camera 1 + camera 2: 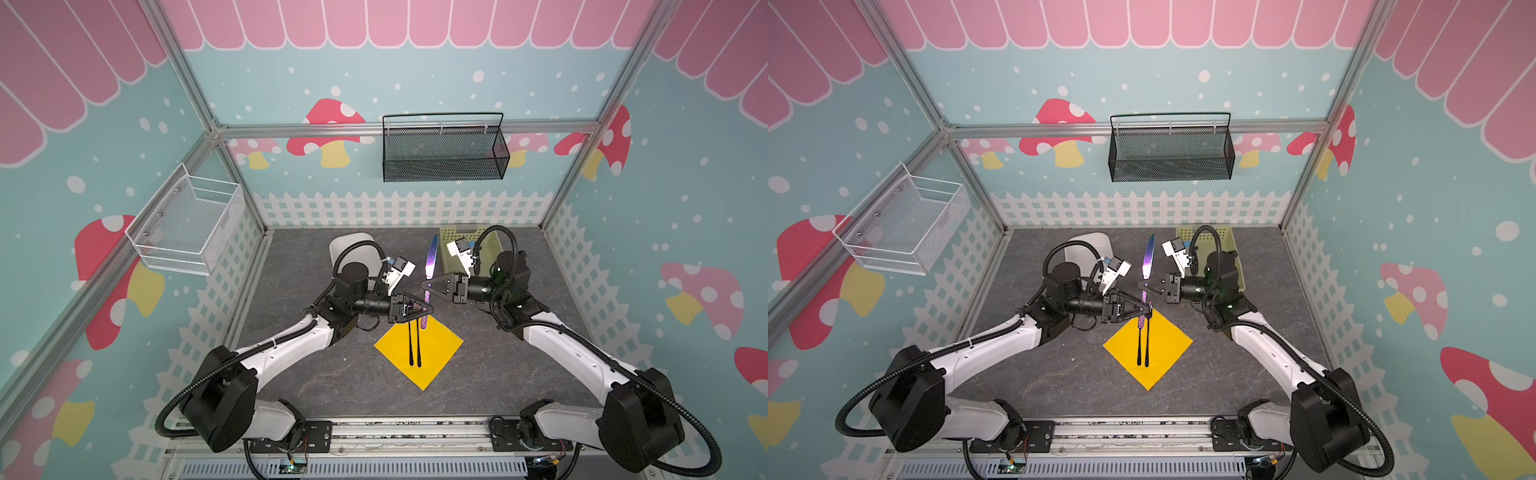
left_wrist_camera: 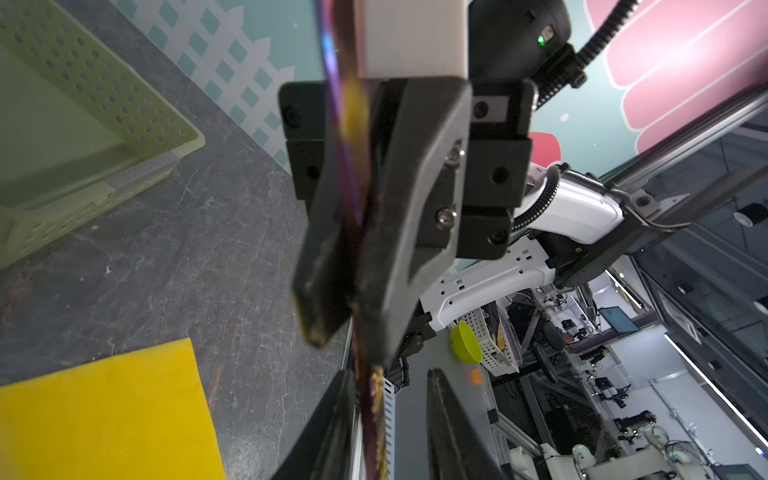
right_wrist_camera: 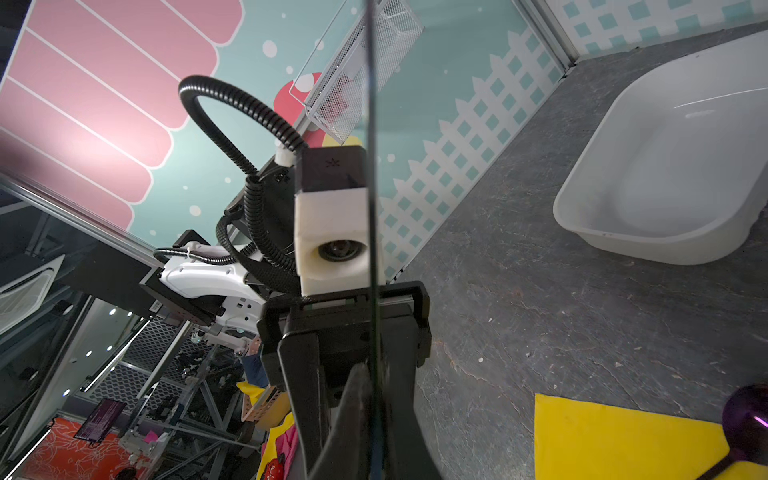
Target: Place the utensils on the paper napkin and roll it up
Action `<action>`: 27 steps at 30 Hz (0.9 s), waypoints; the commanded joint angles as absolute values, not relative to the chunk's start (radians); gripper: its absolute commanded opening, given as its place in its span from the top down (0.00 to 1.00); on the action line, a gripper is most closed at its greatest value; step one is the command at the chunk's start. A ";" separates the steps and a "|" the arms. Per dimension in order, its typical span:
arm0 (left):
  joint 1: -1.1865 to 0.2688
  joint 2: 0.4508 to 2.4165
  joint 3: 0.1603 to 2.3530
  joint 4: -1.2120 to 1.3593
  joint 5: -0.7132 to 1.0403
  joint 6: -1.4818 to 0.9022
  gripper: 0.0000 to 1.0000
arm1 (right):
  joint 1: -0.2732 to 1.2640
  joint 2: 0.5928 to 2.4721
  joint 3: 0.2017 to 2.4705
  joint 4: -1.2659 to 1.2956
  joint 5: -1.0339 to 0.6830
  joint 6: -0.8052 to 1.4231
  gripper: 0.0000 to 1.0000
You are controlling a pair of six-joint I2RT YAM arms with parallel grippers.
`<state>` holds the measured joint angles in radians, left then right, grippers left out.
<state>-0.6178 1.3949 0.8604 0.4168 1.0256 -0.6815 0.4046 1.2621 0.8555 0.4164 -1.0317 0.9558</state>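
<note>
The yellow paper napkin (image 1: 436,347) (image 1: 1167,349) (image 2: 104,415) (image 3: 623,440) lies as a diamond on the grey table. Two dark utensils (image 1: 411,347) (image 1: 1139,345) lie side by side on it, their heads hidden under my left gripper; a purple spoon bowl (image 3: 748,411) shows in the right wrist view. The violet knife (image 1: 432,257) (image 1: 1148,259) (image 2: 332,54) hangs above the napkin's far corner, my right gripper (image 1: 428,286) (image 1: 1144,286) (image 3: 374,415) shut on its middle. My left gripper (image 1: 428,309) (image 1: 1147,309) (image 2: 388,395) is open around the knife's handle, which rests against one finger.
A pale green perforated basket (image 1: 449,245) (image 2: 83,83) stands at the back right behind the right arm. A white tub (image 1: 349,245) (image 3: 665,166) sits at the back left. A black mesh basket (image 1: 444,153) and a white wire basket (image 1: 187,224) hang on the walls.
</note>
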 commanded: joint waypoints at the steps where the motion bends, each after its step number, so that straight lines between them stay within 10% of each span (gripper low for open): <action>1: -0.622 1.390 0.835 0.546 1.075 -0.732 0.74 | 0.399 1.235 0.891 0.463 -1.052 0.981 0.95; 21: -0.621 1.374 0.866 0.351 1.118 -0.597 0.77 | 0.398 1.212 0.920 0.463 -1.025 1.002 0.94; 27: -0.621 1.362 0.874 0.326 1.068 -0.569 0.92 | 0.399 1.215 0.913 0.425 -1.017 0.986 0.92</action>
